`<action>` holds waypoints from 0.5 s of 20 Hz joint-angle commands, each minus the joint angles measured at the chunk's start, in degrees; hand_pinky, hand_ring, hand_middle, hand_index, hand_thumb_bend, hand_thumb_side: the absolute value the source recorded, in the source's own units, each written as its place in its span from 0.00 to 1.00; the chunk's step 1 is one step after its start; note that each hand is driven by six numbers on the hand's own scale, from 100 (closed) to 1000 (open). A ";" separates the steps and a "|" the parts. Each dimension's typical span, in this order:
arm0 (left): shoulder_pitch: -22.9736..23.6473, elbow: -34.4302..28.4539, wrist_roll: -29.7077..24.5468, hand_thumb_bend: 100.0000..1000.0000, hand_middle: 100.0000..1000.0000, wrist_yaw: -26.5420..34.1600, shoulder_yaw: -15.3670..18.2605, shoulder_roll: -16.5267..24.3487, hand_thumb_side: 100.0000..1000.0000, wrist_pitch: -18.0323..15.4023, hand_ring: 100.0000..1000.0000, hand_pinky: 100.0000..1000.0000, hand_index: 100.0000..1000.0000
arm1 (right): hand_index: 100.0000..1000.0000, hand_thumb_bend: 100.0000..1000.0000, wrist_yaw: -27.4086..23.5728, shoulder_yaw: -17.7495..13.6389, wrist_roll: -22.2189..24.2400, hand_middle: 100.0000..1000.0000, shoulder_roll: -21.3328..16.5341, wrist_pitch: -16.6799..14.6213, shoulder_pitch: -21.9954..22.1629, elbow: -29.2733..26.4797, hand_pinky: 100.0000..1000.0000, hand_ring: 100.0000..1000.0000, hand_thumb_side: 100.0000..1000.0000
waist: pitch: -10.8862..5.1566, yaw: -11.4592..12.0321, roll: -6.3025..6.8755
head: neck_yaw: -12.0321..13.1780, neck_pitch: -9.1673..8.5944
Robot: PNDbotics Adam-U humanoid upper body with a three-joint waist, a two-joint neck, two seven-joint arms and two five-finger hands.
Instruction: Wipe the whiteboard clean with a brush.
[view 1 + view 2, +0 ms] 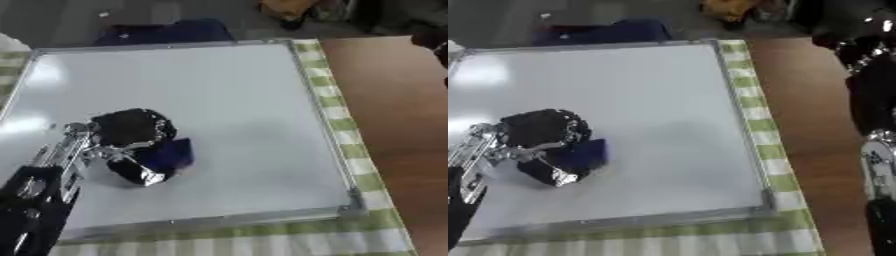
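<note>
One left hand (131, 137) is curled round one blue brush (171, 154) at the single whiteboard's (227, 90) seven o'clock; right hand's fingers untellable.

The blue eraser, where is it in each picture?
Left eye view: the blue eraser sits left of centre on the whiteboard, under the left hand.
Right eye view: lower left, nearer the picture's edge.
Shared landmark: the whiteboard's near right corner, on the green checked cloth.
</note>
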 commanded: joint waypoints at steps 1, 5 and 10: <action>-0.35 -0.30 -1.53 0.17 0.37 0.50 0.16 0.90 0.45 -1.14 0.61 0.65 0.00 | 0.55 0.12 -0.10 -0.39 -0.02 0.46 -1.12 -0.01 -0.40 -0.81 0.73 0.60 1.00 | -1.12 -0.08 -0.24 | -0.17 -0.69; 0.00 -0.30 -1.91 0.16 0.35 1.05 0.63 1.65 0.42 -0.76 0.60 0.64 0.00 | 0.55 0.12 -0.11 -0.44 -0.09 0.46 -1.10 -0.06 -0.31 -0.81 0.73 0.60 1.00 | -1.23 -0.01 -0.32 | -0.32 -0.78; 0.69 -0.09 -2.40 0.15 0.34 1.57 1.39 2.84 0.39 -0.07 0.58 0.63 0.00 | 0.55 0.12 -0.12 -0.53 -0.26 0.46 -1.11 -0.15 -0.17 -0.81 0.73 0.60 1.00 | -1.35 0.16 -0.41 | -0.60 -0.86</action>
